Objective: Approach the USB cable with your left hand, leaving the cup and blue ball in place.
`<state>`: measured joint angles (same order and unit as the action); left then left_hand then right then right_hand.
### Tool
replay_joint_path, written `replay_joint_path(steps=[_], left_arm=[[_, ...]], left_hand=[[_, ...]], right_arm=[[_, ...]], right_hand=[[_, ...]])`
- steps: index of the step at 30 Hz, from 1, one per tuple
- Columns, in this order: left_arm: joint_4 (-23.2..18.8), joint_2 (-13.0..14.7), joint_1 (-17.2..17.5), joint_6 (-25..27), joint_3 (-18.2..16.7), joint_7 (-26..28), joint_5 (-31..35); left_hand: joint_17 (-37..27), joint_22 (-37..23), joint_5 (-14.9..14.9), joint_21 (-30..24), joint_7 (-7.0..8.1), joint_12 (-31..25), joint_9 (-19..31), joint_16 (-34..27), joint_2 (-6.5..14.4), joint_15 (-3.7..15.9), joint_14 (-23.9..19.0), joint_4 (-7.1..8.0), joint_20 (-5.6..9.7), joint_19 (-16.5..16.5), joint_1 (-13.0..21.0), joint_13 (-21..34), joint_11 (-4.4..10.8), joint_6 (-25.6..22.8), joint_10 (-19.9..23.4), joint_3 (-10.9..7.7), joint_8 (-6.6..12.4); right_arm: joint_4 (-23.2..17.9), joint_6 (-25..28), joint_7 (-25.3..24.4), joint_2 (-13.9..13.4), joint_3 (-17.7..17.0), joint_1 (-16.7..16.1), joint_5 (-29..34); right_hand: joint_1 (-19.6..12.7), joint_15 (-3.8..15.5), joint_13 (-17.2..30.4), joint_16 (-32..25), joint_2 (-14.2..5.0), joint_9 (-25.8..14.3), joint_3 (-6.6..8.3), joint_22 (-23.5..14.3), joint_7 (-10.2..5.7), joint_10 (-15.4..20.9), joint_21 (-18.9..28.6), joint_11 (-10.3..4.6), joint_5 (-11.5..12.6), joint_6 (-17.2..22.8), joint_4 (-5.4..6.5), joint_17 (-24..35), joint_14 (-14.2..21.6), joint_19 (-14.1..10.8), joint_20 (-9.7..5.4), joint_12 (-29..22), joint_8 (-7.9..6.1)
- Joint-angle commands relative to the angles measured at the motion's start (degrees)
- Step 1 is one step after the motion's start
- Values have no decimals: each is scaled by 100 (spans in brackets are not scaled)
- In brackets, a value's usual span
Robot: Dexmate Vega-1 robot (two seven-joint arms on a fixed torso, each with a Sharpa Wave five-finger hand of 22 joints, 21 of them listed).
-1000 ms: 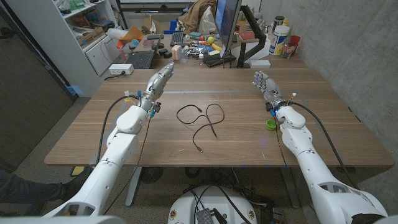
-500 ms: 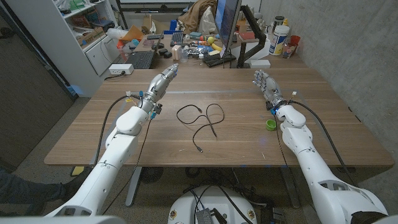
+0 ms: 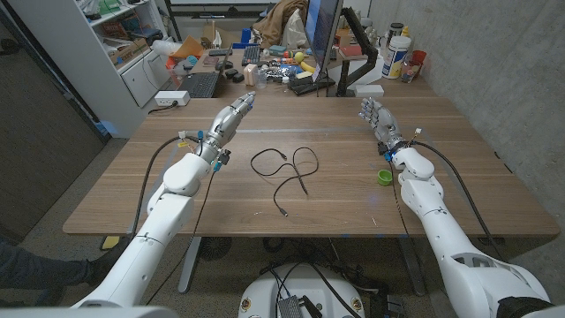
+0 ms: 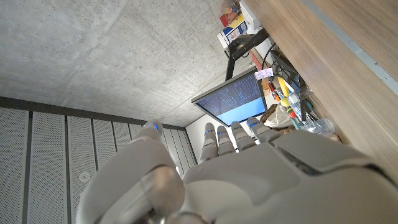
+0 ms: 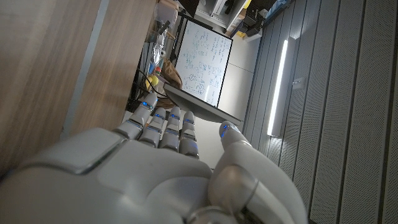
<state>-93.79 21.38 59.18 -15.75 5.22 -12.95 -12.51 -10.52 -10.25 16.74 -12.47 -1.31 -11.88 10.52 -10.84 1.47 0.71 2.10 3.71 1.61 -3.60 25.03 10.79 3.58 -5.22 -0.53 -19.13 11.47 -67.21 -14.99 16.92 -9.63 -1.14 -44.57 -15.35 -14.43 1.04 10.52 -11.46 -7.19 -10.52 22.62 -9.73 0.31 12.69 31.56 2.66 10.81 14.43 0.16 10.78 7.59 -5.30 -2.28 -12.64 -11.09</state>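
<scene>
Now | 1 USB cable [image 3: 287,173] | 1 green cap [image 3: 384,176] | 2 robot hands: left robot hand [image 3: 231,115], right robot hand [image 3: 377,121], holding nil

L arm stretched fwd, left hand [image 3: 232,115] w/ fingers straight, close together, holding nothing. R arm also fwd, right hand [image 3: 376,119] fingers extended, slightly apart, empty. Both hands well apart.

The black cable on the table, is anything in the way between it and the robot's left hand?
Nothing visible is. In the head view, only bare wooden table lies between the left hand and the thin, looped black USB cable.
</scene>
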Motion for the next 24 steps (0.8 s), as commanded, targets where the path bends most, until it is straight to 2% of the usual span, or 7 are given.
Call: replay_joint_path(steps=[1,11,17,24], left_arm=[[-271,46,184,-41,-37,114,151],[-455,110,291,-5,-64,180,292],[-478,57,335,-37,-42,222,302],[-623,196,391,2,40,306,700]], left_hand=[[-14,-15,37,2,-2,-28,19,-36,6,10,-51,-33,-21,5,63,25,6,-44,61,-16,55],[-13,-15,35,9,-10,-29,19,-42,26,22,-88,-42,-39,13,87,25,15,-104,87,-24,68],[-13,-15,33,10,6,-45,20,-48,38,16,-117,-47,-49,25,101,26,1,-163,141,-28,84],[-12,-15,32,6,15,-51,20,-54,53,36,-151,-55,-57,53,120,26,18,-211,176,-35,94]], right_arm=[[135,-87,33,6,-6,97,-11],[251,-131,47,14,-7,181,-3],[293,-141,61,24,0,196,2],[354,-177,71,35,-12,220,-5]], right_hand=[[-19,-17,13,2,40,-34,20,-19,1,50,-25,3,10,81,-33,11,44,-58,-148,10,-17],[-12,-23,13,4,38,-34,22,-20,-2,53,-51,20,11,79,-36,10,51,-64,-143,12,-14],[-8,-29,14,2,34,-34,24,-21,-3,70,-72,21,12,87,-37,10,64,-69,-140,8,-16],[-2,-30,14,4,35,-34,24,-21,-2,74,-91,19,13,94,-40,9,69,-81,-141,9,-17]])
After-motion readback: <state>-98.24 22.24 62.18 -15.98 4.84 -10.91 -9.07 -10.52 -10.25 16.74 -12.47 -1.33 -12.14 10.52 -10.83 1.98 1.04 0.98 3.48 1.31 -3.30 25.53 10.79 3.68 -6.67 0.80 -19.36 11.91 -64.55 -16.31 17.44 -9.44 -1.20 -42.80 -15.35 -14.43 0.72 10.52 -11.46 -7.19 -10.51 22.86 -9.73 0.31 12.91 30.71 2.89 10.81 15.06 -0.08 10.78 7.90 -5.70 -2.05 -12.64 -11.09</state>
